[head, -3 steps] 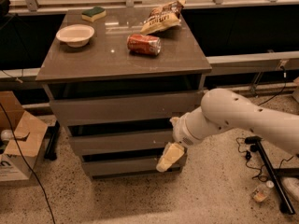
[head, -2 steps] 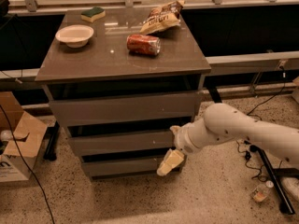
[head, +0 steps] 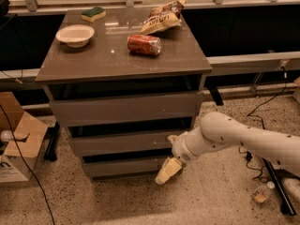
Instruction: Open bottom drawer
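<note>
Though the bottom drawer point(head: 123, 167), the lowest plain grey-brown front on the three-drawer cabinet point(head: 117, 67), shows a dark slot above its top edge, I judge it barely opened, if at all. It sits low near the speckled floor, under the similar middle drawer front point(head: 119, 143) and the taller top drawer front point(head: 124, 108). The cream-coloured gripper point(head: 168, 170) hangs at the drawer's right end, angled down-left from the white arm point(head: 234, 139); it is open, but I cannot tell whether it touches the front. Risks from here: the front has no handle, so any purchase is on an edge and could slip off. A pull from one corner could skew the box and bind it. The wrist sits close beside the middle front and might drag that one instead. A hard tug could jolt the cabinet, and the red soda can point(head: 144, 44) lying on its side on top may roll. Also up there: a white bowl point(head: 75, 35), a green sponge point(head: 93, 13) and a crumpled chip bag point(head: 161, 18).
</note>
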Controlling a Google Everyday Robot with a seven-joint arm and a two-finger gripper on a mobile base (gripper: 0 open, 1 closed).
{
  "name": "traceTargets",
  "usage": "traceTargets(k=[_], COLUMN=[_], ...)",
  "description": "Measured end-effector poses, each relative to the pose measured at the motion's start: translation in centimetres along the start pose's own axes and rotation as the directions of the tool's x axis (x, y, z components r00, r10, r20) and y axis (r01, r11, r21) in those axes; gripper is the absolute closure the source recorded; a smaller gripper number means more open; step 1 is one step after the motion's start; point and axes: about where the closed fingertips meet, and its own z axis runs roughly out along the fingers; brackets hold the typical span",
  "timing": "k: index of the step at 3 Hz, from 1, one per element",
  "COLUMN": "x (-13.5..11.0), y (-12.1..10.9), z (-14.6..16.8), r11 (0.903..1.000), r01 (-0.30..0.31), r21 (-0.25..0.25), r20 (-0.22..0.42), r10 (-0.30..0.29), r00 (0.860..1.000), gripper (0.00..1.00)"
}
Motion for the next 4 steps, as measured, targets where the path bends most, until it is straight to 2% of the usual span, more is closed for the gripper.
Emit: traceTargets(k=[1,2,3,4], x=[1.7,3.9,8.1,11.3], y=[-0.9,-1.5,-3.9,-5.7], z=[4.9,9.0,14.0,17.3], r11=[0.9972,0.9933,0.9909,0.9882], r01=[-0.057,-0.084,-0.096,-0.114], r21=[-0.048,-0.079,-0.094,-0.102], r20=[0.006,0.019,0.047,0.061], r10=[0.058,0.086,0.101,0.121], r00=[0.998,0.996,0.994,0.991], gripper=[0.0,0.0,0.0,0.0])
